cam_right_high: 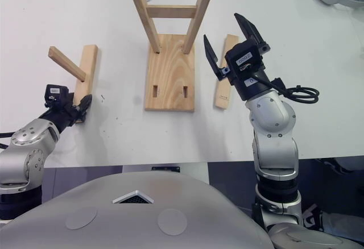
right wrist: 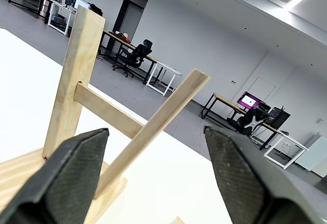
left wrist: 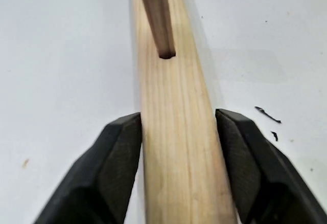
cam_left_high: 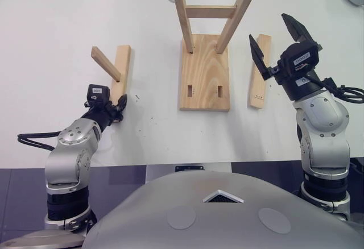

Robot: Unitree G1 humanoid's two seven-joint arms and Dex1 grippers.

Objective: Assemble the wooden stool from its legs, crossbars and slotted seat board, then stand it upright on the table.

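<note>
The pale slotted wooden seat board [cam_left_high: 205, 73] is lying flat at the middle of the white counter [cam_left_high: 68, 16]. At its 12 o'clock end, two light wooden legs [cam_left_high: 183, 16] are standing in their slots, joined by a short horizontal wooden crossbar [cam_left_high: 210, 12]. This first side frame is appearing seated, though the joints themselves are too small to judge. At the board's 6 o'clock end, two small rectangular slots [cam_left_high: 189, 90] are lying open and unfilled.

At 9 o'clock from the board, well apart from it, a third wooden leg [cam_left_high: 121, 70] is lying flat. A second slim wooden crossbar [cam_left_high: 106, 63] is plugged into a hole in it and is slanting up toward 10 o'clock. The left tool [left wrist: 176, 127] is closing its two black pads on both sides of this leg's 6 o'clock end.

At 3 o'clock from the board, just beside it, a fourth loose wooden leg [cam_left_high: 260, 73] is lying flat. The right tool [cam_left_high: 268, 28] is hovering over this leg's 12 o'clock half, its jaws gaping wide and holding nothing.

By this evidence the assembly is sitting roughly at its halfway mark. Remaining steps are:
- joining the fourth leg to the free crossbar end
- seating that second frame in the open slots
- turning the stool onto its legs
</note>
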